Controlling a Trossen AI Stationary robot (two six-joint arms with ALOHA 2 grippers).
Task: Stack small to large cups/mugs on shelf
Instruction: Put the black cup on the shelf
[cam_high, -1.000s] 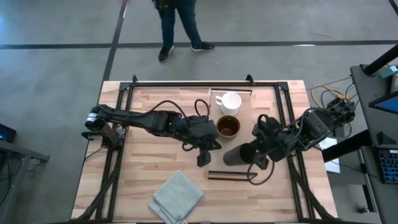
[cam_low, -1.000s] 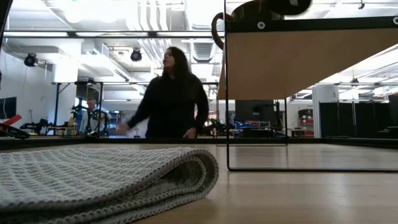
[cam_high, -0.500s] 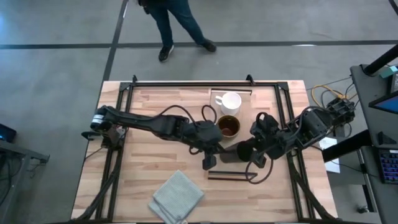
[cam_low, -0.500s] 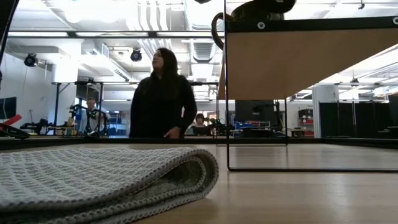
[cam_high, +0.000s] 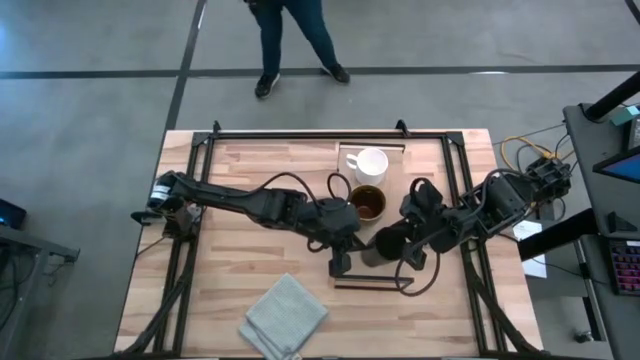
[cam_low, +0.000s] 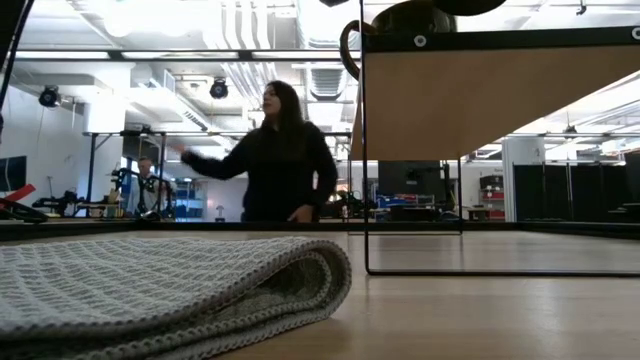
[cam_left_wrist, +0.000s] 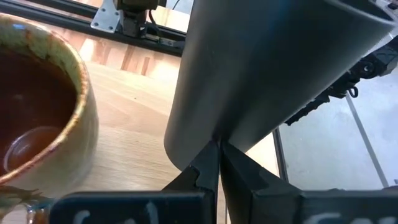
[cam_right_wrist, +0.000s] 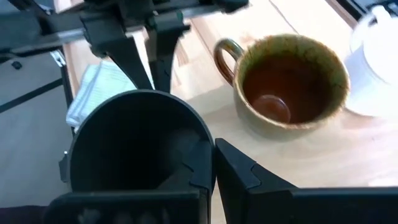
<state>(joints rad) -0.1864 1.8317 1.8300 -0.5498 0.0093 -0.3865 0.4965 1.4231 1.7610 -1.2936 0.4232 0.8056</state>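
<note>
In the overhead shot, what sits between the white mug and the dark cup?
The brown mug stands between the white mug and the dark cup, which the right gripper grips; the high view shows it.

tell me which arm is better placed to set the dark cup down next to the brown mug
Right. The right gripper already pinches the dark cup's rim beside the brown mug; the left gripper only touches its outside.

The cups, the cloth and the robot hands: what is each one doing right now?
Dark cup: tilted on its side, held off the shelf by its rim.
Brown mug: upright on the shelf, empty.
White mug: upright on the shelf, beside the brown mug.
Grey cloth: folded, lying on the table.
Right gripper: shut on the dark cup's rim.
Left gripper: by the dark cup's base.
</note>
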